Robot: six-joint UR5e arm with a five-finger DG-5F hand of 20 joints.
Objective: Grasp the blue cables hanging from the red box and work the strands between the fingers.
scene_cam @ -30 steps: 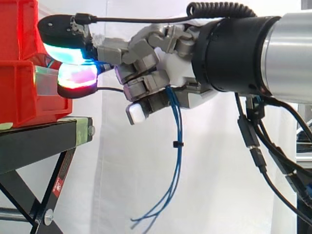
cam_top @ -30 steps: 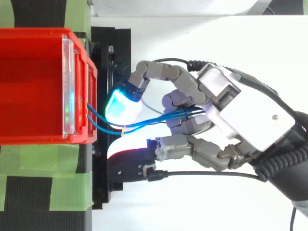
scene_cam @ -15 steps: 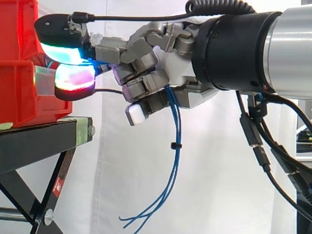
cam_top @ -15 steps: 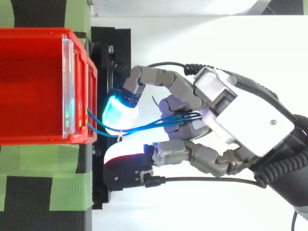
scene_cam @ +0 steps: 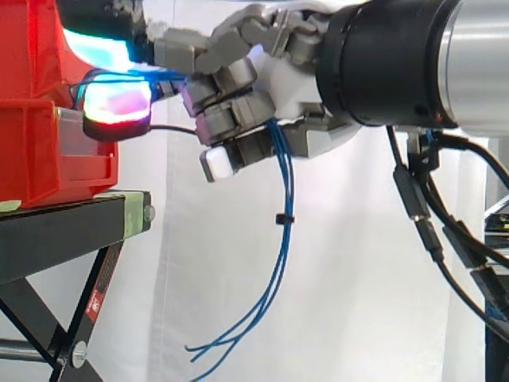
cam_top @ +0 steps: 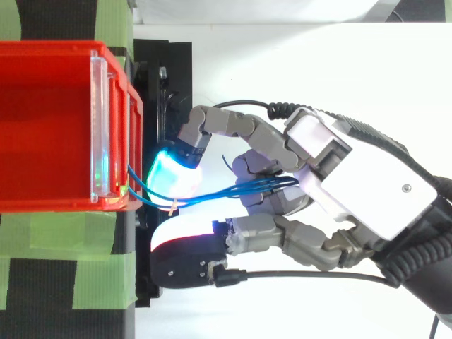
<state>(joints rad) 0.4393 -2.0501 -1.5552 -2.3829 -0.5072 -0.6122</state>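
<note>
Blue cables (scene_cam: 284, 191), judged light and limp, are strung from the red box (scene_cam: 32, 159) ahead of the hand (cam_top: 353, 191), are clamped between its curled fingers, and are best gripped near the palm, above the ends dangling below.

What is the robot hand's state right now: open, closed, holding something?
Robot hand: closed on the blue cables; the strands hang loose below it.
</note>
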